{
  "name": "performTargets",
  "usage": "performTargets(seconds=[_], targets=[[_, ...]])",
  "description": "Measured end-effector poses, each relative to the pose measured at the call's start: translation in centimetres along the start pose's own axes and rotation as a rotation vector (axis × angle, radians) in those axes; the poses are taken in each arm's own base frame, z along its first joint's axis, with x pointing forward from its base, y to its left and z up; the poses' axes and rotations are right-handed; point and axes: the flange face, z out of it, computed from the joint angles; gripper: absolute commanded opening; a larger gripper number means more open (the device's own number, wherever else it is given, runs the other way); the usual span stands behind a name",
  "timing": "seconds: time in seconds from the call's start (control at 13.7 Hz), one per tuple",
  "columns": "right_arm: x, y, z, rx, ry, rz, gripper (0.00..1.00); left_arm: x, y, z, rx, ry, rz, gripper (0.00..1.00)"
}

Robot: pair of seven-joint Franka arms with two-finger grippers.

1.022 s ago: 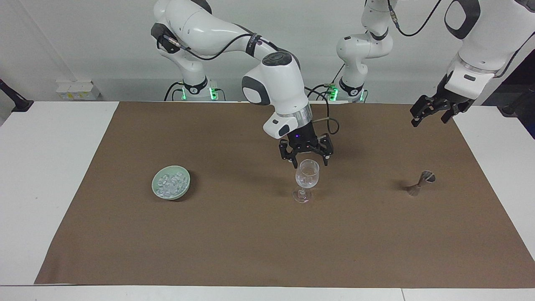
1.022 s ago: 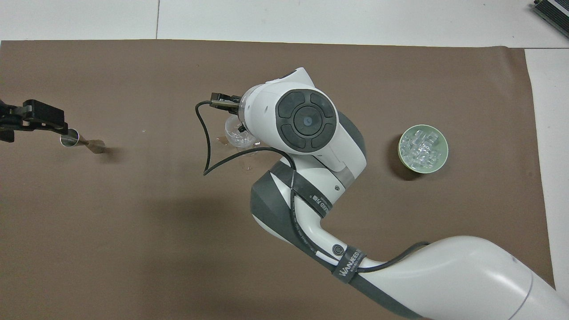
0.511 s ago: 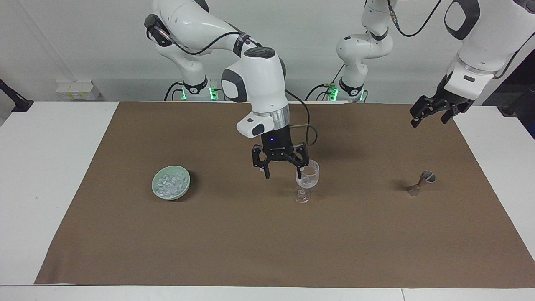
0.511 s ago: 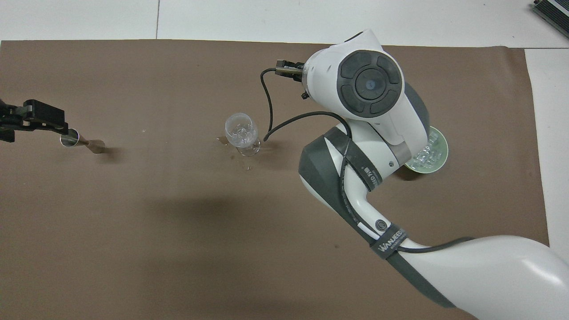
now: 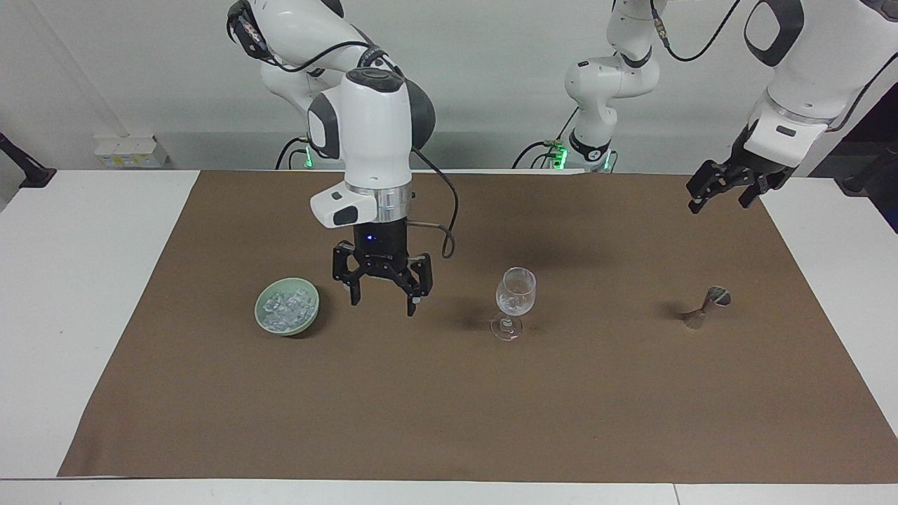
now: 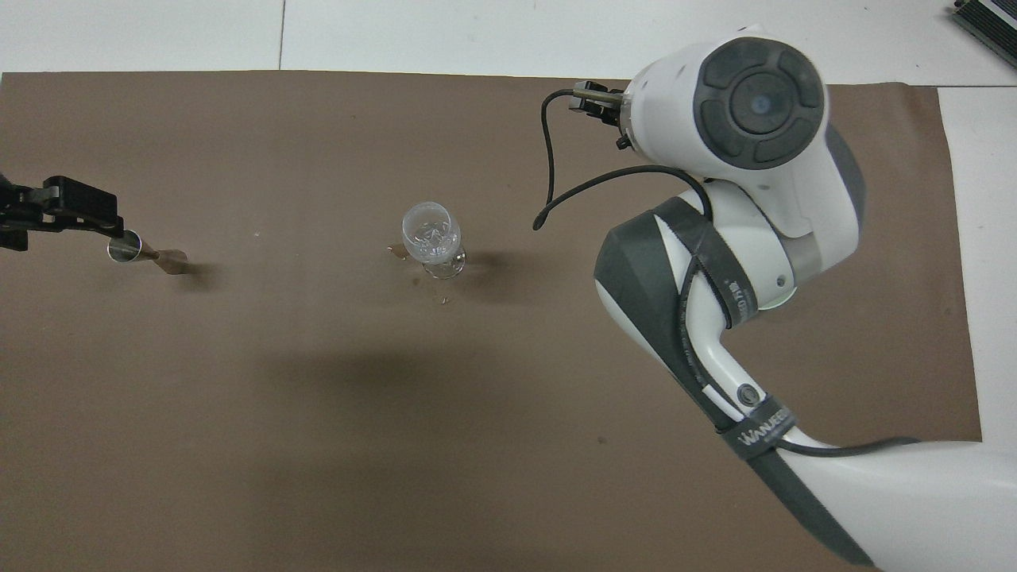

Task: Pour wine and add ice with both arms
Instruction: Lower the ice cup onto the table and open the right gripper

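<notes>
Ice (image 5: pixel 287 306): heap of clear cubes in a green bowl (image 5: pixel 266 323), toward the right arm's end of the brown mat (image 5: pixel 449 407). Right gripper (image 5: pixel 383 300): fingers spread, empty, above the mat beside the bowl. Stemmed glass (image 5: pixel 515 301): upright, mid-mat. Left gripper (image 5: pixel 721 191): spread, empty, waiting aloft.

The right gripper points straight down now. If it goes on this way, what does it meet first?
Most likely the bare brown mat: the right gripper, open, hangs between the bowl of ice and the wine glass, over neither.
</notes>
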Motion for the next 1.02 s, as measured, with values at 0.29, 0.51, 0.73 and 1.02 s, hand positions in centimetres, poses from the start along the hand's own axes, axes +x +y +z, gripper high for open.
performTargets(seconds=[0.29,0.51,0.73,1.02], targets=[[2.4,5.7,-3.9,-0.041,-0.065,0.023,1.0,0.2,0.0,-0.2,-0.003,0.019,0.003,1.0],[3.0,8.5,-6.7,-0.049,-0.108,0.047,1.0,0.3,0.0,-0.2,-0.003,0.023,0.003,1.0],[4.2,12.4,-9.0,-0.045,-0.146,0.05,1.0,0.3,0.0,-0.2,-0.003,0.023,0.004,1.0],[4.7,16.8,-10.7,-0.085,-0.206,0.0,1.0,0.3,0.0,-0.2,-0.003,0.023,0.004,1.0]])
